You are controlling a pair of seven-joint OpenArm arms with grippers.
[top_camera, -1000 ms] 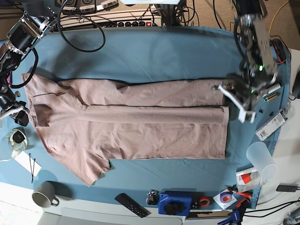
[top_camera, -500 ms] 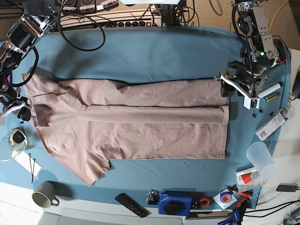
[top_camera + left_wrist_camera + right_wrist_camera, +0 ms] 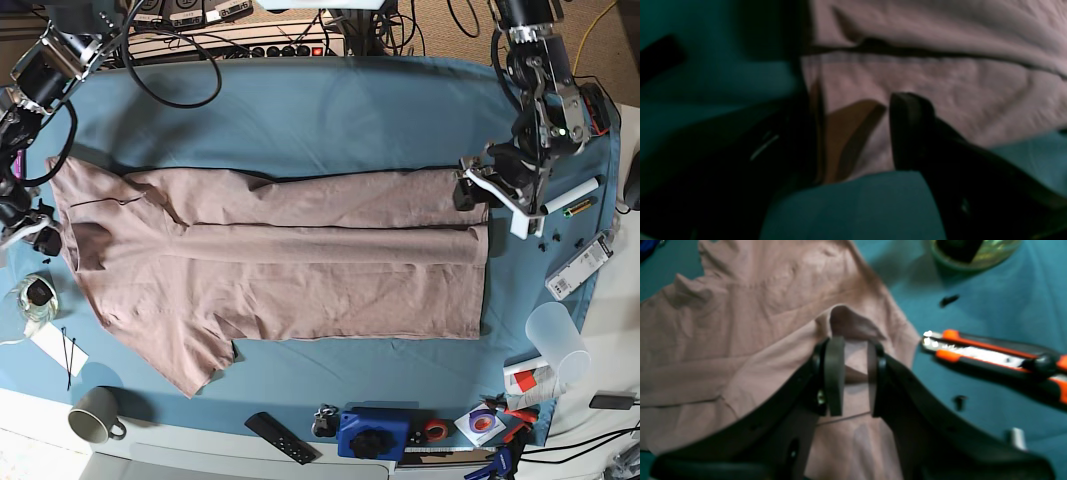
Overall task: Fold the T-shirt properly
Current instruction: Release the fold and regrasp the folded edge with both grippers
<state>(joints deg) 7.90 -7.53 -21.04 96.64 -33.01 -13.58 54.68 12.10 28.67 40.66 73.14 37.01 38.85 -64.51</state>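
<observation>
Since a second ago your left gripper (image 3: 490,195) at the right of the base view has come down a little and shifted slightly, and it still sits over the upper hem corner of the T-shirt (image 3: 300,270), while your right gripper (image 3: 38,238) at the far left edge has hardly moved. The base view gives you what neither wrist camera does: the whole shirt spread flat on the table (image 3: 330,110) across the middle of the frame, collar end at the left, hem at the right, its upper side folded down in a long band, one sleeve pointing to the lower left. It does not let you read either pair of fingers. The left wrist view does: there the fingers (image 3: 910,130) stand wide apart with nothing between them but open air, the pink cloth lying flat beneath and behind them, its hem edge crossing the lower middle of the frame, with blue cloth on both sides. The picture is dark and blurred, so you cannot tell whether a fingertip touches the fabric. The right wrist view shows the other end: those fingers (image 3: 835,373) are partly closed and empty, held well above the shirt, which shows through the gap between them. To the right of them an orange and black knife (image 3: 993,355) lies on the blue cover, clear of the shirt.
</observation>
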